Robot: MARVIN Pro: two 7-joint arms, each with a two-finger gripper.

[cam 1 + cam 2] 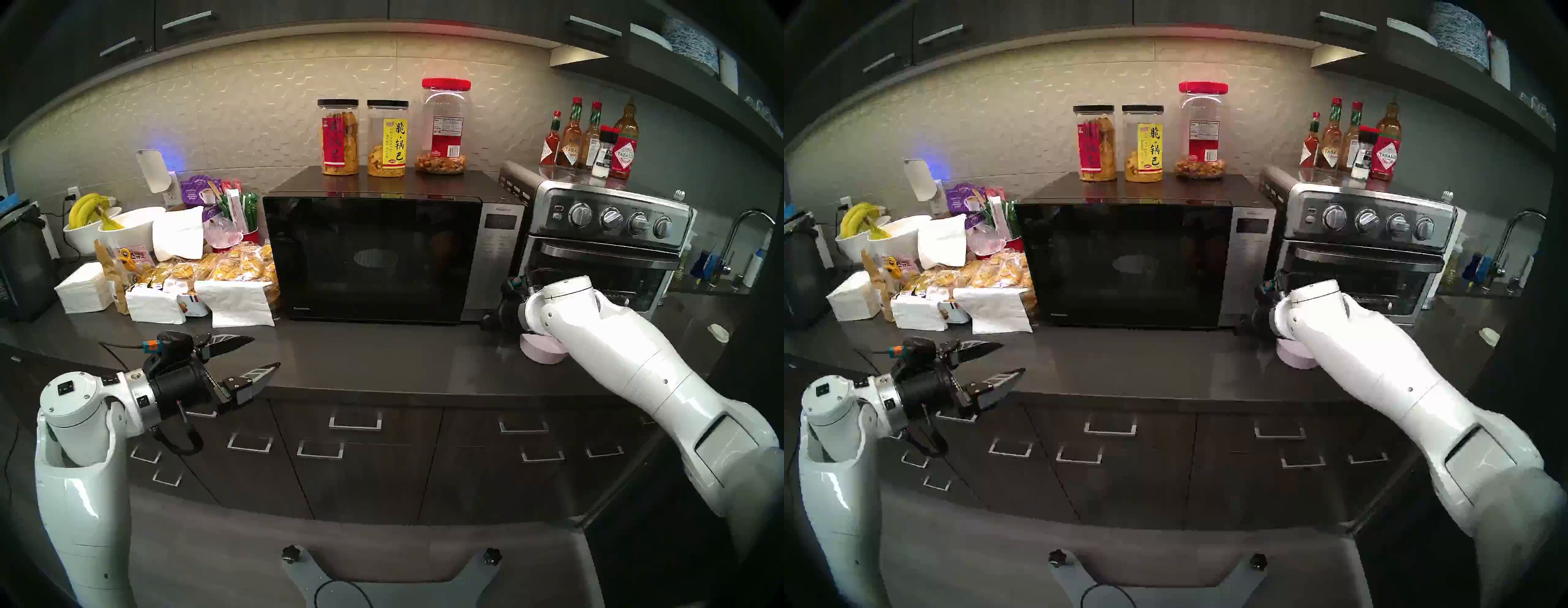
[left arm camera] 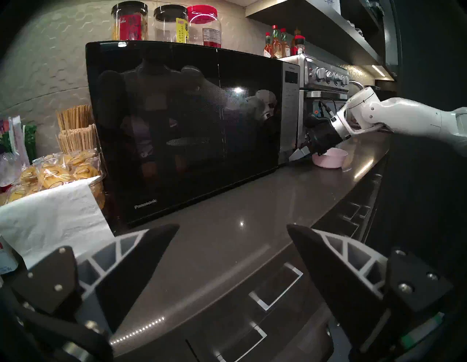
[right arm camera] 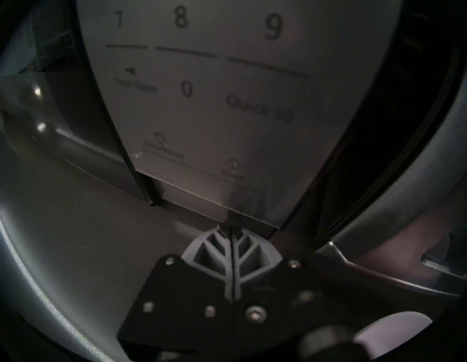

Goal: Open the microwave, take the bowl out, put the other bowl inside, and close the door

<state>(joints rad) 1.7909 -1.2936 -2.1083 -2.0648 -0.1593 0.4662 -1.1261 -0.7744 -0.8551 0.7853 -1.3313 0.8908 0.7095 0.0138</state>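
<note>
The right gripper [image 3: 231, 228], jaws shut and empty, pokes low at the microwave [image 1: 373, 259], while the light, slippery pink bowl [image 2: 329, 158] wants a rim hold.

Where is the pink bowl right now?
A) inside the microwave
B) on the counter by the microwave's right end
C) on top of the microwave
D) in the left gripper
B: the pink bowl sits on the counter just right of the microwave, under the right arm; the door is shut.
</note>
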